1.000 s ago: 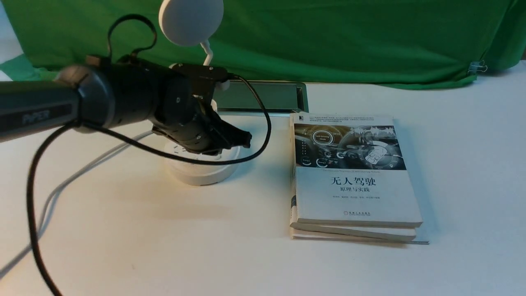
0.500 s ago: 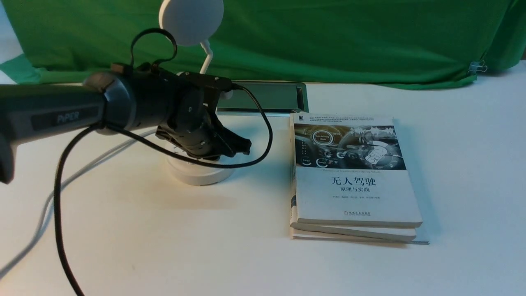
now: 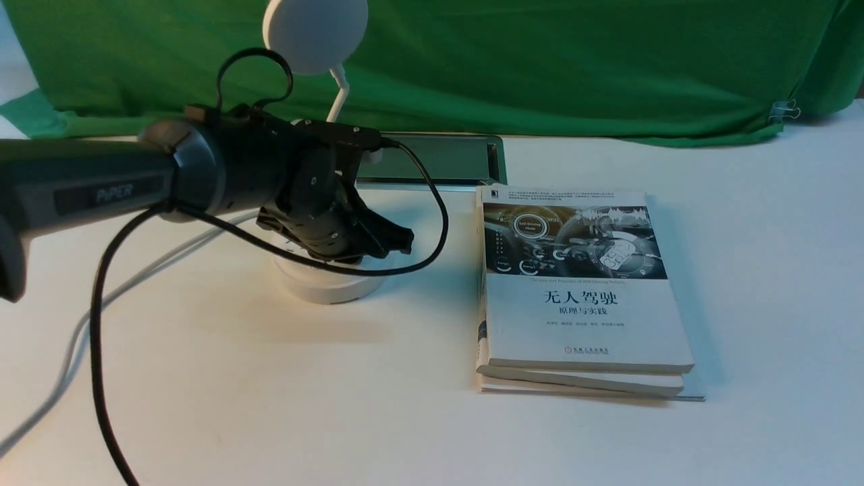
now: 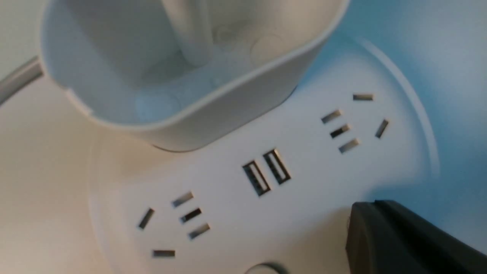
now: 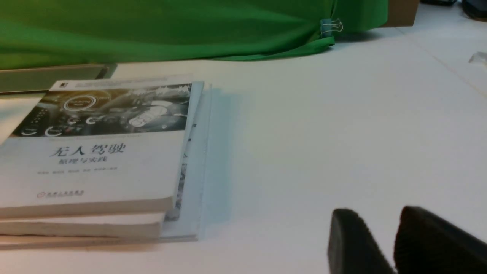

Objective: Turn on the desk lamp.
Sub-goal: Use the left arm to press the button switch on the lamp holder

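The all-white desk lamp stands at the back left of the table, with its disc head [image 3: 314, 32], thin neck [image 3: 339, 91] and round base [image 3: 327, 287]. I see no glow from the head. My left gripper [image 3: 399, 240] is shut and empty, low over the right part of the base top. In the left wrist view the base [image 4: 304, 182] shows sockets and two USB ports [image 4: 266, 172], the cup holder [image 4: 182, 76], and the rim of a round button [image 4: 266, 267] just beside my shut left gripper [image 4: 361, 224]. My right gripper [image 5: 376, 219] is slightly open and empty above bare table.
A stack of books [image 3: 580, 290] lies right of the lamp, also in the right wrist view [image 5: 95, 160]. A green cloth [image 3: 540, 61] hangs behind, with a grey slab [image 3: 432, 158] at its foot. The lamp's grey cord [image 3: 101, 310] and my arm's black cable [image 3: 98, 351] run left.
My left arm has pushed forward and down onto the lamp base over the last second. In the last half second it has barely moved.
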You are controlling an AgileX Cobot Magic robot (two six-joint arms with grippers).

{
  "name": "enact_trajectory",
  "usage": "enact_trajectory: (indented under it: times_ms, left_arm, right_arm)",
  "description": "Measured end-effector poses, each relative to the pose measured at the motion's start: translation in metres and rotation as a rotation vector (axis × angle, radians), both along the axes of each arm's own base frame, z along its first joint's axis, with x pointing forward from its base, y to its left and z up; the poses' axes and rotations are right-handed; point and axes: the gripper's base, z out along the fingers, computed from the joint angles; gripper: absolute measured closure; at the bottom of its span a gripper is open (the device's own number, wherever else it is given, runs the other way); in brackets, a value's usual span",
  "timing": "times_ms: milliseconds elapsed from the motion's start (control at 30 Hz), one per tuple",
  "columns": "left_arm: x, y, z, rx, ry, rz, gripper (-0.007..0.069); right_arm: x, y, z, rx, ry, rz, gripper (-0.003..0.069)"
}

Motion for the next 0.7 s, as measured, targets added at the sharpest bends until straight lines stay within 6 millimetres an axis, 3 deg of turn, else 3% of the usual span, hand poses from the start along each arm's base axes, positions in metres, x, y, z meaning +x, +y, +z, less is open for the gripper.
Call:
enact_trajectory:
  times_ms: [267, 700]
  left_arm:
    - [0.004, -0.002, 0.020, -0.027, -0.058, 0.001, 0.0623]
    - [0.005, -0.002, -0.001, -0.001, 0.007, 0.008, 0.0623]
  right_arm:
    - [0.000, 0.000, 0.000, 0.000, 0.000, 0.000, 0.0418]
    - [0.000, 0.000, 0.000, 0.001, 0.000, 0.000, 0.0418]
